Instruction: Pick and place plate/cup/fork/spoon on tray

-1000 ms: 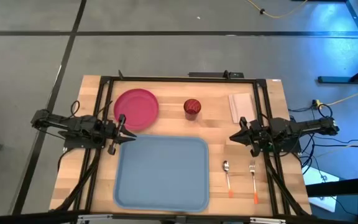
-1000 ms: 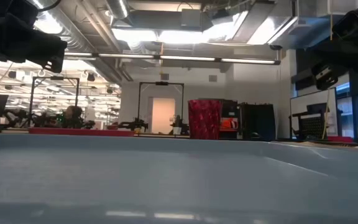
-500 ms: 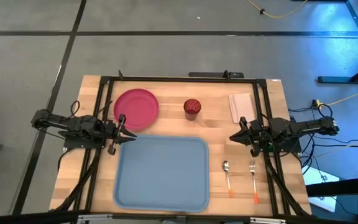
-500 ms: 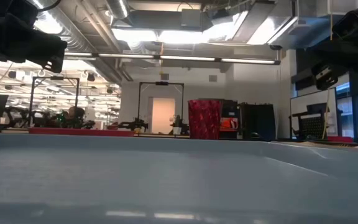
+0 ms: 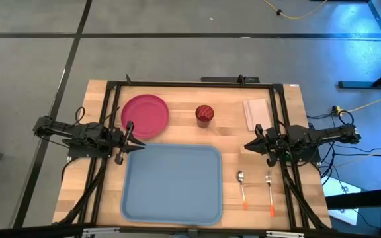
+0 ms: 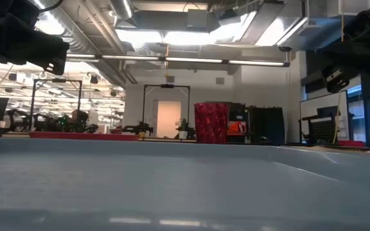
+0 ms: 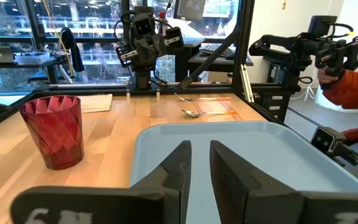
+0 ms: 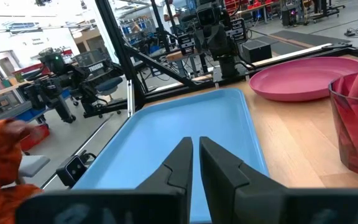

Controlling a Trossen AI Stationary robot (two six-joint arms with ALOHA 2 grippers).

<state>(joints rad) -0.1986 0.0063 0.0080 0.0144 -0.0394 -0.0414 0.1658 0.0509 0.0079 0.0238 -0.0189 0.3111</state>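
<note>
High view: the tray (image 5: 172,183) lies bare between the arms. The plate (image 5: 145,116) sits just beyond the left pincer (image 5: 136,143), while the fork (image 5: 269,190) and spoon (image 5: 242,188), handles pointing away, lie near the right pincer (image 5: 250,145). Both pincers look almost closed and empty, and the cup (image 5: 204,114) stands about midway.

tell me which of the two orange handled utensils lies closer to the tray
The spoon, the one with the oval bowl. It lies just off the tray's right rim, while the fork, with tines, lies farther out toward the table edge.

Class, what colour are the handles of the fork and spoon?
Both the fork and spoon have orange handles, clearest in the high view.
</note>
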